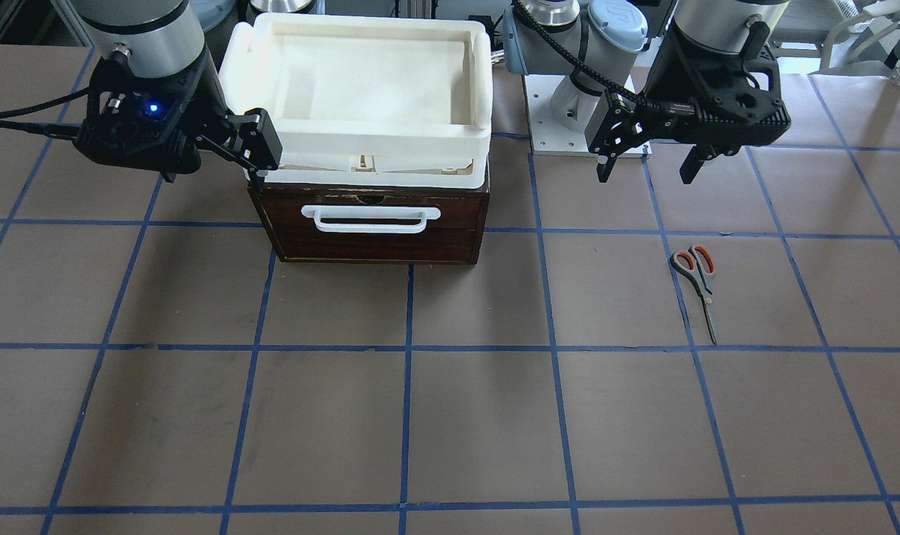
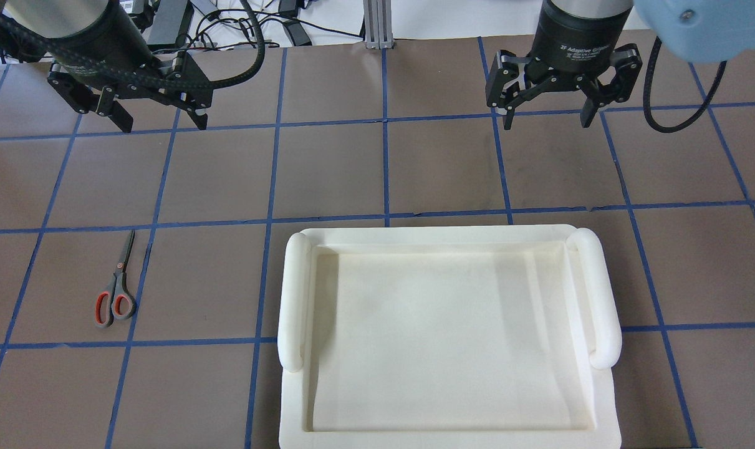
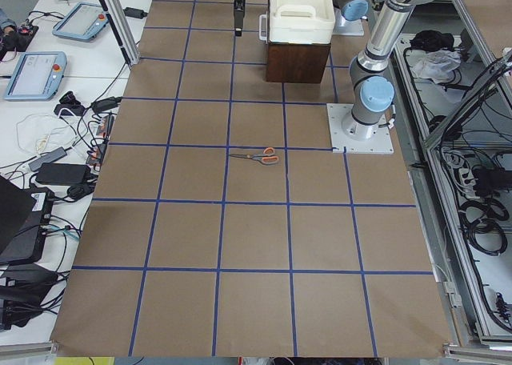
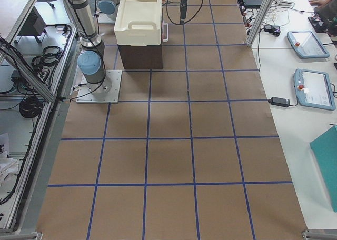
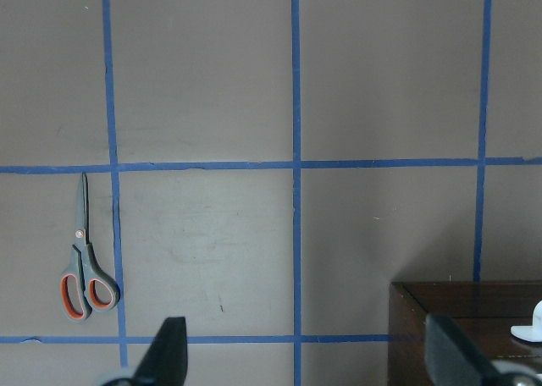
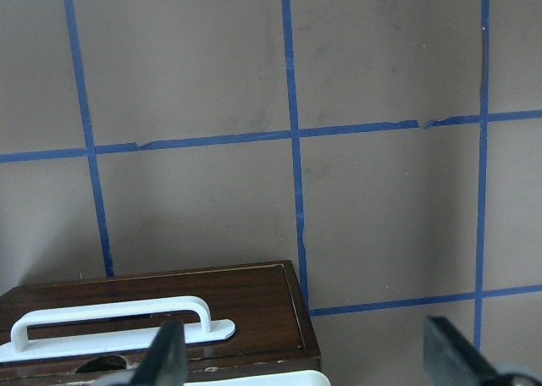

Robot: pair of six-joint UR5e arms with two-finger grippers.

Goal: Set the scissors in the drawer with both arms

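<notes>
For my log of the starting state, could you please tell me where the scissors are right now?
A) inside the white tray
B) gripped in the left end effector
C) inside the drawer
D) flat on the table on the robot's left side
D: the scissors lie flat on the table, apart from the shut drawer, while the left end effector hangs open and empty above them.

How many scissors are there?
1. The scissors lie flat on the table, on the robot's left side, away from the drawer. The shut drawer could hide more.
</notes>
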